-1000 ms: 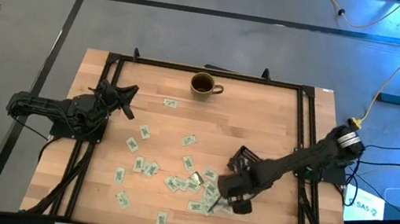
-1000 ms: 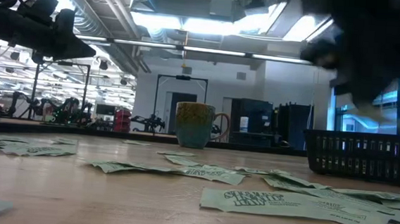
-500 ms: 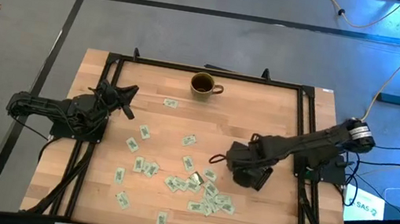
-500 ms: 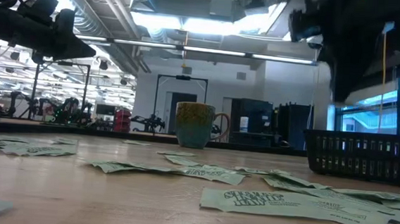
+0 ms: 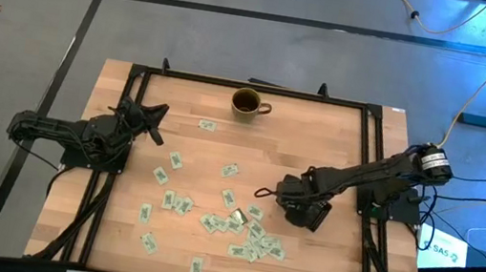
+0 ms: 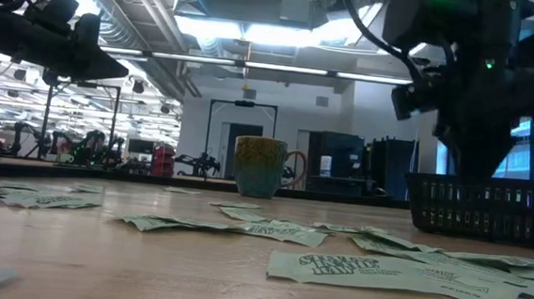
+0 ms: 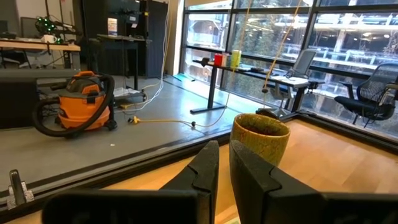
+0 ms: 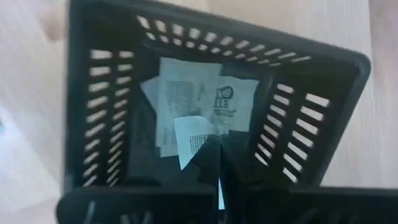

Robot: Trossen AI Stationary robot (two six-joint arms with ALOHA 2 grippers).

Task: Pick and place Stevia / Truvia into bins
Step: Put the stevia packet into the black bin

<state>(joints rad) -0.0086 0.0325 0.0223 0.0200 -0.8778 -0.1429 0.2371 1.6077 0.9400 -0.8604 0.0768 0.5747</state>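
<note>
Holding: the right gripper (image 8: 219,163) hangs directly over the bin (image 8: 93,99), its fingers pressed together on a single sachet (image 8: 194,138) whose free end points down into the bin.
Bin: black, with slotted walls; in the high view the bin (image 5: 316,216) lies under the right gripper (image 5: 296,199), far from the mug (image 5: 248,104) and toward the right side of the table (image 5: 320,138).
Done: a few white and pale green sachets (image 8: 180,93) already lie flat on the bin floor.
In hand: I judge this to be the release step; the held sachet is not yet let go.
Left to do: most of the work, I think. Many Stevia sachets (image 5: 232,219) are scattered on the wood beside the bin, with the thickest group just next to it and single ones farther out, toward the left arm.
Left gripper: the left gripper (image 7: 222,171) waits well away from the bin, facing the mug (image 7: 260,137), with a narrow gap between its fingers and nothing in it.
Around: the speckled green mug stands at the far table edge, well apart from the bin; it is not part of the sorting.
In the way: nothing stands between the loose sachets and the bin. Several sachets in the thick group overlap, so taking only one may be difficult.
</note>
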